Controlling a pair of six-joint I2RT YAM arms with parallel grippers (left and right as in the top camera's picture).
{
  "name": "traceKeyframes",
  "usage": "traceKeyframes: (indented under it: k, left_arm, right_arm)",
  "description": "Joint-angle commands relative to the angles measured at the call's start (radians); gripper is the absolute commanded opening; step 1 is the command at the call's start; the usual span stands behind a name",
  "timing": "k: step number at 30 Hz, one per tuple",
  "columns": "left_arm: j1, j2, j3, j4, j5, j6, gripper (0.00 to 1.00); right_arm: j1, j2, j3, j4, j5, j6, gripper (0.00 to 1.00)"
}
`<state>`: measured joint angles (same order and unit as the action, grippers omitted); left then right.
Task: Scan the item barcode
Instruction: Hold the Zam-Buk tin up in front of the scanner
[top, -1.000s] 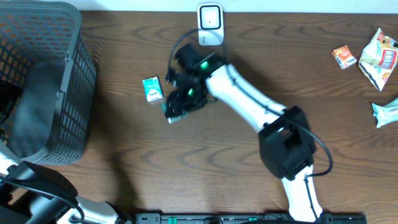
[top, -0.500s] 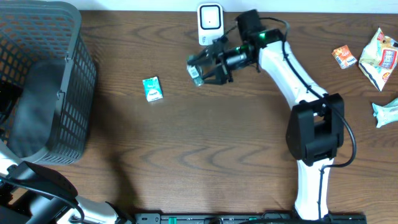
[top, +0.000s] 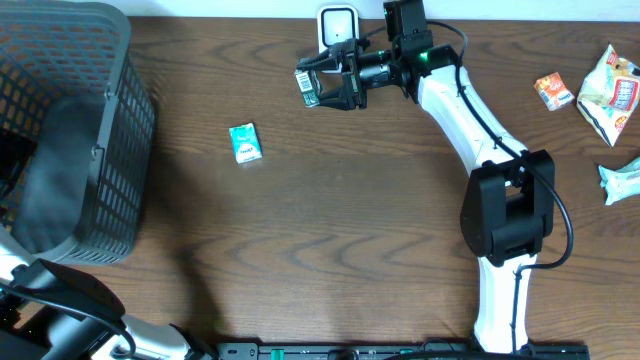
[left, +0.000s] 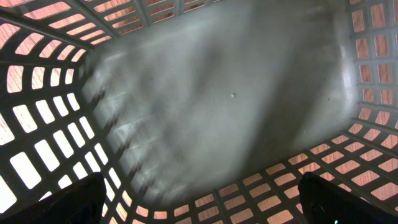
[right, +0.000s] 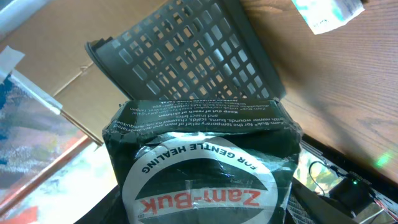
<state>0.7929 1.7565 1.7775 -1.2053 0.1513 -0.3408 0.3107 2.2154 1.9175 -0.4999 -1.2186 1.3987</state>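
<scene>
1. Overhead: right fingers (top: 330, 68) grip a dark green cardboard box (top: 310, 88) just left of the white plastic scanner (top: 338, 30), over the brown wooden desk (top: 350, 220).
2. Left wrist: left fingers (left: 68, 202) spread wide, holding nothing, inside a grey plastic basket (left: 230, 93).
3. Right wrist: the box (right: 205, 134) fills the lower middle of the view, its label (right: 202, 186) inverted.

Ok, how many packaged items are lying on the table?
4: small teal box left of centre; small orange packet, white-and-yellow bag and pale crinkled wrapper at the right edge. Others may be hidden.

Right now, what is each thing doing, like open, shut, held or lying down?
Dark green cardboard Zam-Buk box: held, off the table.
Right pincer: shut on that box.
Grey plastic mesh basket: upright, bottom bare.
Left pincer: open, inside the basket.
Small teal packet: lying flat, untouched.
</scene>
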Motion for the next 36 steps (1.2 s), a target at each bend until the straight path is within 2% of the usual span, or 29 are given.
traceKeyframes:
  k: [1, 11, 14, 15, 16, 17, 19, 22, 23, 25, 31, 36]
  left_arm:
    - [0.003, 0.005, -0.002, -0.005, -0.003, -0.005, 0.98]
    - [0.003, 0.005, -0.002, -0.005, -0.003, -0.005, 0.98]
    - [0.003, 0.005, -0.002, -0.005, -0.003, -0.005, 0.98]
    - [0.003, 0.005, -0.002, -0.005, -0.003, -0.005, 0.98]
    - [0.003, 0.005, -0.002, -0.005, -0.003, -0.005, 0.98]
    - [0.003, 0.005, -0.002, -0.005, -0.003, -0.005, 0.98]
    - [0.003, 0.005, -0.002, -0.005, -0.003, -0.005, 0.98]
    - [0.003, 0.005, -0.002, -0.005, -0.003, -0.005, 0.98]
    - [0.003, 0.005, -0.002, -0.005, -0.003, -0.005, 0.98]
    - [0.003, 0.005, -0.002, -0.005, -0.003, -0.005, 0.98]
    - [0.003, 0.005, -0.002, -0.005, -0.003, -0.005, 0.98]
    - [0.003, 0.005, -0.002, -0.005, -0.003, -0.005, 0.98]
  right_arm:
    - [0.004, -0.005, 0.014, 0.003, 0.002, 0.025, 0.2]
    - [0.006, -0.005, 0.014, 0.003, 0.054, -0.029, 0.17]
    - [0.026, -0.005, 0.014, 0.002, 0.225, -0.169, 0.09]
    - [0.035, -0.005, 0.014, 0.0, 0.312, -0.236, 0.09]
    - [0.056, -0.005, 0.014, -0.015, 0.502, -0.365, 0.15]
    - [0.068, -0.005, 0.014, -0.024, 0.614, -0.436, 0.18]
    - [0.094, -0.005, 0.014, -0.054, 0.888, -0.557, 0.19]
    - [0.149, -0.005, 0.014, -0.092, 1.447, -0.612, 0.25]
    - [0.177, -0.005, 0.014, -0.078, 1.699, -0.612, 0.29]
    - [0.197, -0.004, 0.014, -0.022, 1.894, -0.612, 0.29]
    - [0.19, 0.003, 0.014, 0.183, 1.93, -0.641, 0.35]
    - [0.174, 0.055, 0.014, 0.453, 1.707, -0.864, 0.38]
